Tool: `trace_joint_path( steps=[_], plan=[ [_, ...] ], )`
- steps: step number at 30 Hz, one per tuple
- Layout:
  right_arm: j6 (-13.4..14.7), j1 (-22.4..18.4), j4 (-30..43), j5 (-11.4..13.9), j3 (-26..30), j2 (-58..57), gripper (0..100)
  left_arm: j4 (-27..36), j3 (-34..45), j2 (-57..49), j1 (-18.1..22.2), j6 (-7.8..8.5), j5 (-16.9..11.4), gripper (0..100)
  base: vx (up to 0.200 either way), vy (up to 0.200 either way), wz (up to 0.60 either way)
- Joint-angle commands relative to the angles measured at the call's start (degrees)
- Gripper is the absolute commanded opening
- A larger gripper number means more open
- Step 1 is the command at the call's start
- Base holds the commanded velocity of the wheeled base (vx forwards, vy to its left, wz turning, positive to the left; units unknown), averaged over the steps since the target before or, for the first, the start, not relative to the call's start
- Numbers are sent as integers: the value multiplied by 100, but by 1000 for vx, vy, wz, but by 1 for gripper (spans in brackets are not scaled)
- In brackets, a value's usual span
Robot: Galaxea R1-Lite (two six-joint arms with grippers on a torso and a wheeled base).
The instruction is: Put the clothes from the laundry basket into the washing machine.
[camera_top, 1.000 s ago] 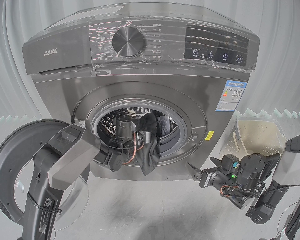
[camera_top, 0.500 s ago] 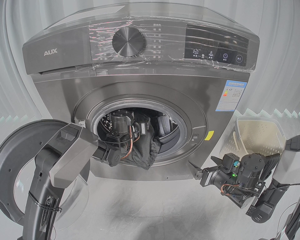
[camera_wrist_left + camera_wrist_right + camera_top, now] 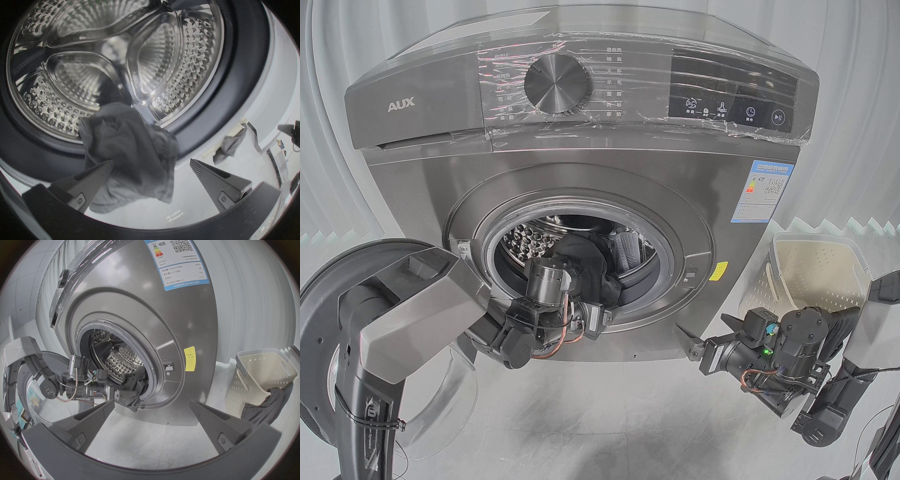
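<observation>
- Where the round opening of the silver-grey front-loading washing machine (image 3: 650,181) meets its dark rubber seal, a crumpled dark grey garment (image 3: 131,156) lies across the lower lip. Part of it is inside the perforated steel drum (image 3: 62,103) and part hangs outward.
- The left gripper (image 3: 150,162) sits just in front of that opening, low at the mouth. Its two fingers are spread wide apart, with the garment lying between and beyond them, and they are not clamped on it.
- The machine's round glass door (image 3: 319,312) stands swung open on the left side.
- The right gripper (image 3: 151,402) hangs low over the pale grey floor (image 3: 612,425), to the right of the machine front and near the basket. Its fingers are apart and hold nothing.
- A cream perforated plastic laundry basket (image 3: 265,365) stands beside the machine on the right.
- A second dark grey garment (image 3: 265,405) is draped over the basket's front rim.
</observation>
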Motion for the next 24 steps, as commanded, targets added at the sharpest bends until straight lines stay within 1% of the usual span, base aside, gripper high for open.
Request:
trace_joint_path(
  steps=[1,4,7,15,16,19,23,24],
  plan=[
    [2,9,-1,6,-2,5,100,92,143,-130,-39,16,-23,100,0,0,0],
    [2,9,-1,6,-2,14,100,110,125,-25,-22,25,-5,100,0,0,0],
    [2,9,-1,6,-2,5,100,57,108,142,5,122,21,100,0,0,0],
    [2,0,-1,6,-11,-4,100,22,2,362,84,148,39,100,0,0,0],
    [2,0,-1,6,-20,-4,100,22,-6,371,84,148,39,0,0,0,0],
    [2,0,-1,6,-20,-13,100,13,2,389,75,175,47,0,0,0,0],
    [2,0,-1,6,-28,-30,100,-22,-173,397,75,157,65,0,0,0,0],
    [2,0,-1,6,-20,-30,100,-31,-261,389,84,148,109,0,0,0,0]
  ],
)
